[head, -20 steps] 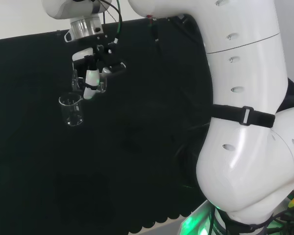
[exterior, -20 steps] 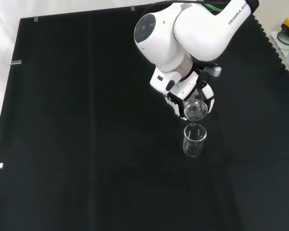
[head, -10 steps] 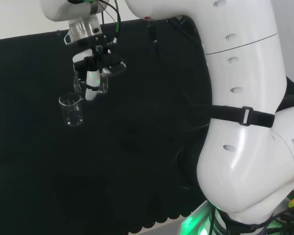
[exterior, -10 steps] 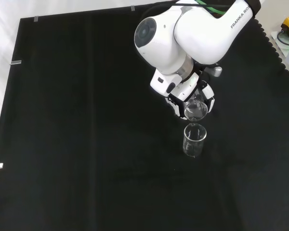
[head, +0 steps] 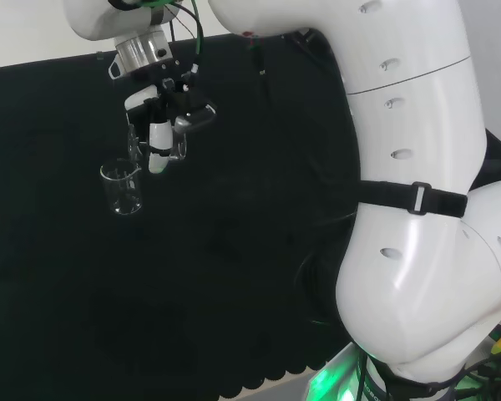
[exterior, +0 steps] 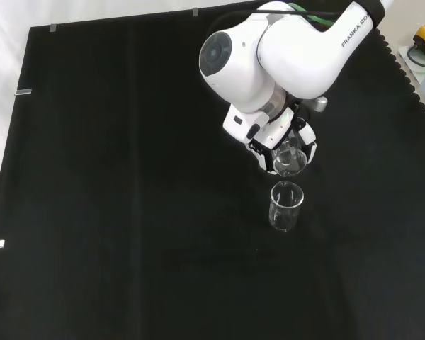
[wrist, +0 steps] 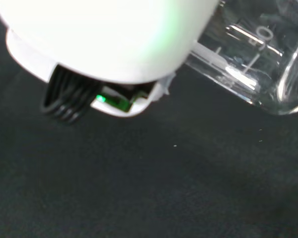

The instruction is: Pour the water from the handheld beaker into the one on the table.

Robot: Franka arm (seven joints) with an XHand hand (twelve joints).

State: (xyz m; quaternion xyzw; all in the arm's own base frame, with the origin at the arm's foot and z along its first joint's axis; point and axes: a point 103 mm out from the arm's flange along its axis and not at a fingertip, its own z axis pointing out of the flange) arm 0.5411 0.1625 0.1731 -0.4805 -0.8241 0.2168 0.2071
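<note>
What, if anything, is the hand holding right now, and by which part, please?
The hand holds a clear glass beaker by its side wall, fingers curled round its body.

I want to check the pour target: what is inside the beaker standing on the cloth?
The standing beaker looks clear, with black cloth showing through; any water is too faint to tell. The held beaker hangs tilted above it.

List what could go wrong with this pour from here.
1. The held beaker sits tilted in the hand, just short of the table beaker in the front view; its lip may not be over the narrow mouth, so water could land on the black cloth.
2. The two glasses look close in the head view; a further dip might knock the standing one over.
</note>
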